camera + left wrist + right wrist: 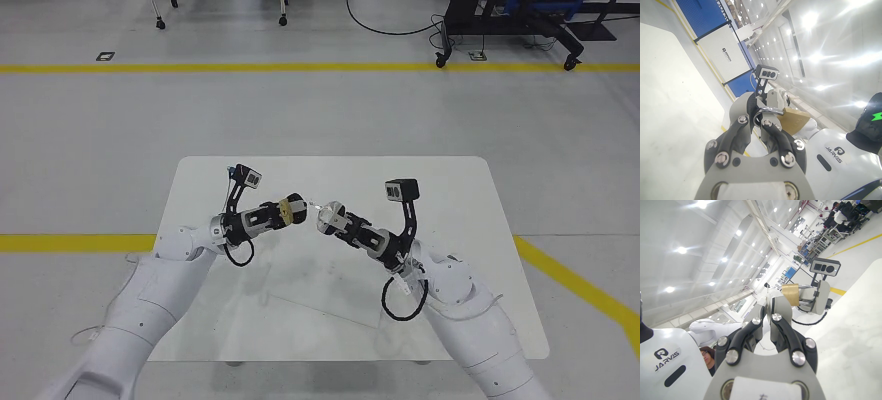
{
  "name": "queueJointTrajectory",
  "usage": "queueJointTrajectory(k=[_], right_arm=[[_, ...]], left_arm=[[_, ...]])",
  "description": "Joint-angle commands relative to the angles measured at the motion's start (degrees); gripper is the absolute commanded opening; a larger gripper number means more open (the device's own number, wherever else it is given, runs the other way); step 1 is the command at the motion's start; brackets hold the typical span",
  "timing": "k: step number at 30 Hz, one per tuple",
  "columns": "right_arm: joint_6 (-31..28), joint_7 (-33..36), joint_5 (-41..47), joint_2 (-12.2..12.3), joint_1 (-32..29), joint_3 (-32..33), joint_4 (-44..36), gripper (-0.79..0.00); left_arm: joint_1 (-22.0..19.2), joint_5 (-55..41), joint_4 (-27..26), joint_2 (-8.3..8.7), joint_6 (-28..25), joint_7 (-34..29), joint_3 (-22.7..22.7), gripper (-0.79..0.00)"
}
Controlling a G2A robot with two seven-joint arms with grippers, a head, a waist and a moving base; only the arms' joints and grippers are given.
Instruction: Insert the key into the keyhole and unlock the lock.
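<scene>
brass lock in left tool, right tool just opposite

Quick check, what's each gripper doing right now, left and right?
Left gripper: closed on the shackle of the padlock, held above the table.
Right gripper: closed on the key, close to the padlock.

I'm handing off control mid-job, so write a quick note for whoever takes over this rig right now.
Left end effector: shut on the shackle of the padlock, above the table.
Right end effector: shut on the key, facing the padlock body.
Done: both gripped, facing each other.
Left: cannot tell whether the key has entered the padlock; seat it, turn, unlock.
</scene>
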Motion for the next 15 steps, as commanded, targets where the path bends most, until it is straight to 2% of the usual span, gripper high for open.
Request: queueJointTrajectory(k=[1,13,15], right_arm=[[1.6,0.0,-2.9,0.2,-0.2,0.6,-0.9,-0.785],[1.6,0.0,-2.9,0.2,-0.2,0.6,-0.9,-0.785],[3.1,-1.7,-9.4,0.5,0.1,2.0,-2.7,-0.785]], left_arm=[[-0.4,0.0,0.5,-0.03,0.3,-0.3,0.0,-0.785],[-0.1,1.0,0.4,0.03,0.5,0.7,0.0,-0.785],[0.3,7.6,0.2,0.58,-0.2,4.6,-0.5,-0.785]])
